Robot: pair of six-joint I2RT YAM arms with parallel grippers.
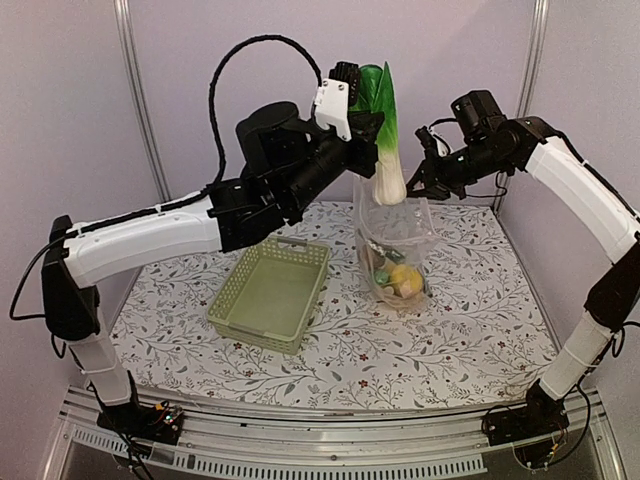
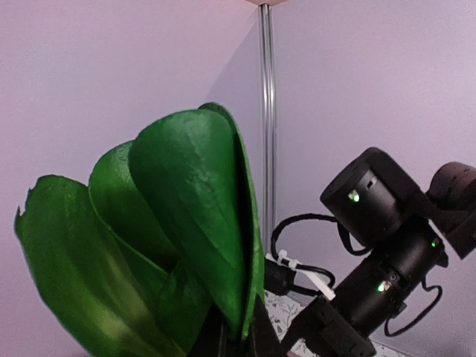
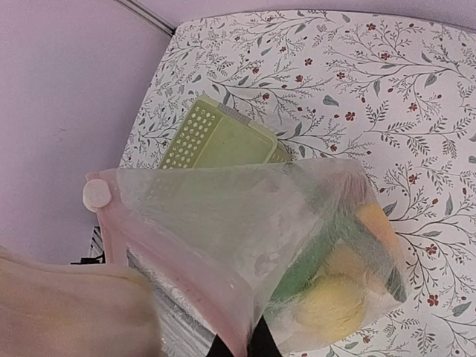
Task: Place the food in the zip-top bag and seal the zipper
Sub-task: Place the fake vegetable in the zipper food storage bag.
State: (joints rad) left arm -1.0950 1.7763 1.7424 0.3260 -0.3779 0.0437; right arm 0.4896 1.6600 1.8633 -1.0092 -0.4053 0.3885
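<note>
My left gripper (image 1: 362, 112) is shut on the leafy top of the green bok choy (image 1: 384, 100) and holds it upright, high over the table. Its white stem end (image 1: 389, 186) hangs at the mouth of the zip-top bag (image 1: 395, 240). The leaves (image 2: 171, 238) fill the lower left of the left wrist view, and the fingers barely show at its bottom edge. My right gripper (image 1: 424, 176) is shut on the bag's mouth edge and holds the bag up (image 3: 245, 238). The pinkish zipper (image 3: 152, 256) is open. Yellow fruit (image 3: 331, 305), orange fruit (image 3: 375, 223) and the green cucumber (image 3: 320, 260) lie inside.
The pale green lattice basket (image 1: 270, 290) stands left of the bag and shows no food in it; it also shows in the right wrist view (image 3: 219, 141). Purple walls close the back and sides. The right arm's wrist (image 2: 387, 245) is close to the bok choy.
</note>
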